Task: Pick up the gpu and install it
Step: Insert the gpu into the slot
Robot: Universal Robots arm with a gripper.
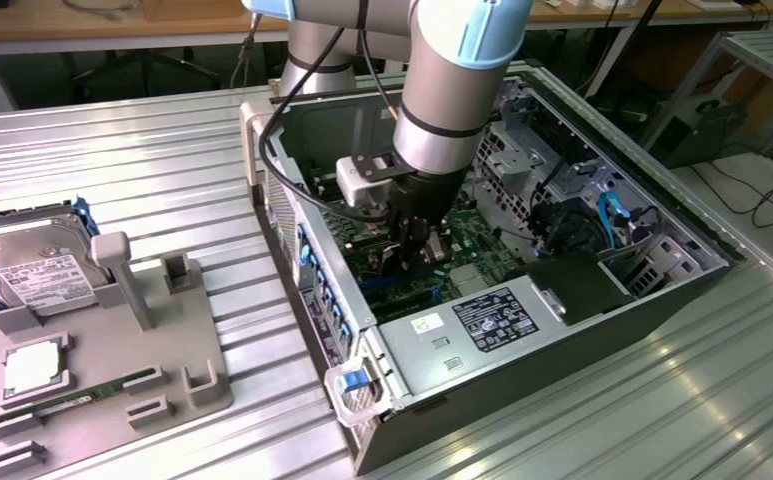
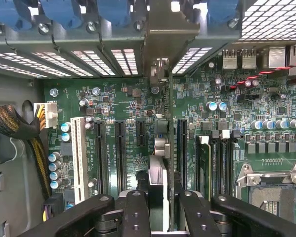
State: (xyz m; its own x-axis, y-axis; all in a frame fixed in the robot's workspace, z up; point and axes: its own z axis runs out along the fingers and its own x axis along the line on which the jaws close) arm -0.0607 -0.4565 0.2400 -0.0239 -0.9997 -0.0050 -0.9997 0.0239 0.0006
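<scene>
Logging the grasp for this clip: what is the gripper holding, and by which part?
The gripper holds the gpu by its upper edge, edge-on between the fingers, down inside the computer case.

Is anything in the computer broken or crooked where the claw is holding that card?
Nothing stands out. The claw holds the gpu edge-on and straight, lined up with the slots on the green motherboard inside the open computer case. On the grey tray outside, the hard drive sits neatly in its holder.
</scene>
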